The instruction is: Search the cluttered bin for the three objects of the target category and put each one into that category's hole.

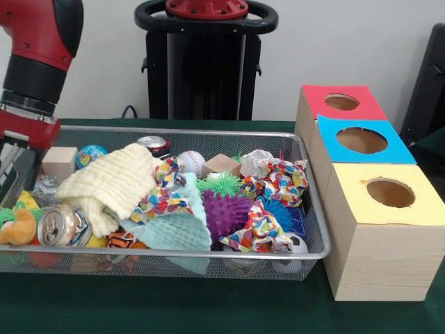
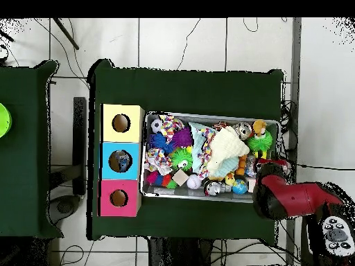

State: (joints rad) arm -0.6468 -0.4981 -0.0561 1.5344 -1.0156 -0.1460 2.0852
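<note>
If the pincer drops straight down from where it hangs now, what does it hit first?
Probably the crinkled clear plastic at the bin's end beside the wooden block. The pincer is only partly visible and depth is unclear, so it may be the mesh.

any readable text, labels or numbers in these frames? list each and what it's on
None can be read.
The drink can lying at one end of the bin has printed markings, too blurred to read.
The second can at the far rim: print too small.
The blue globe ball: pattern only, no legible words.
</note>
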